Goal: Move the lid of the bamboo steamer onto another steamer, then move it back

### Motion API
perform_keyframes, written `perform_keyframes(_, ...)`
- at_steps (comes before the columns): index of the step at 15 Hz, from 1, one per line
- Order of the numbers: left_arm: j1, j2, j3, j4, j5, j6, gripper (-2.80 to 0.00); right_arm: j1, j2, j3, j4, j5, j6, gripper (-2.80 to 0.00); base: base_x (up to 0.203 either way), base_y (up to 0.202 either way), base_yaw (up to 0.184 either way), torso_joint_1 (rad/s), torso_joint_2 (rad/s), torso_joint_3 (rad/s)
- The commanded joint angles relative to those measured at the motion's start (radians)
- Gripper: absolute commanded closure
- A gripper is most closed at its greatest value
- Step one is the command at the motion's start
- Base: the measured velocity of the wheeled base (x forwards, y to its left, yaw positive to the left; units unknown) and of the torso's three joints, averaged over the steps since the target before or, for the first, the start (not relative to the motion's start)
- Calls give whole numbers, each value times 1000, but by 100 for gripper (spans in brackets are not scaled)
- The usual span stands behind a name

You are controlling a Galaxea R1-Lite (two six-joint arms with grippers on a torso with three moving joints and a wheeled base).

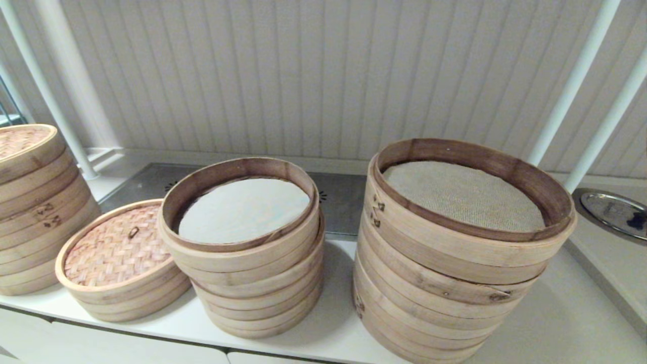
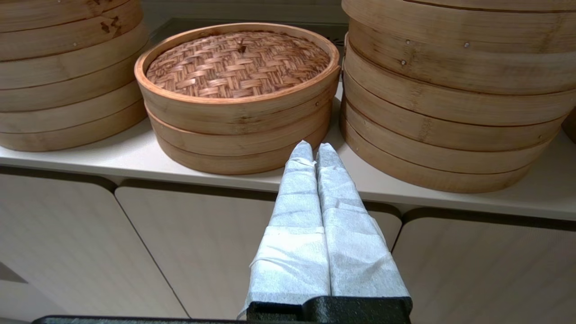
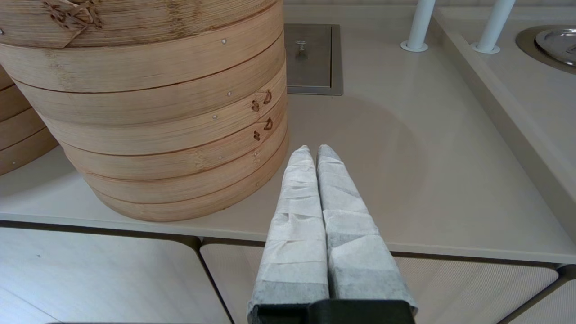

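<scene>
The bamboo steamer lid (image 1: 115,247) (image 2: 237,63), woven pinkish-brown with a small centre loop, rests on the low steamer at the counter's front left. Right beside it stands the medium stack with the smooth white liner (image 1: 243,209), uncovered; its side shows in the left wrist view (image 2: 450,99). My left gripper (image 2: 313,148) is shut and empty, held off the counter's front edge, pointing at the gap between the low steamer and the medium stack. My right gripper (image 3: 311,152) is shut and empty too, over the counter's front edge beside the wide stack. Neither gripper shows in the head view.
The wider, taller stack with a beige mesh liner (image 1: 462,194) (image 3: 148,112) stands to the right. Another lidded stack (image 1: 30,202) (image 2: 67,76) sits at far left. White posts (image 3: 418,24) rise at the back right, near a metal dish (image 1: 614,210). Cabinet fronts lie below the counter.
</scene>
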Motion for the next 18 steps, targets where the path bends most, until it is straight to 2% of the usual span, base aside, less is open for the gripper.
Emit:
perform_keyframes(1,1,1,-2,0,-1,-2,0,1,0,2,0,0,0,0,0,0,0,0,0,0)
perform_keyframes(18,0,0,-2,0,-1,-2,0,1,-2,2,-1,0,0,0,0,0,0,0,0,0)
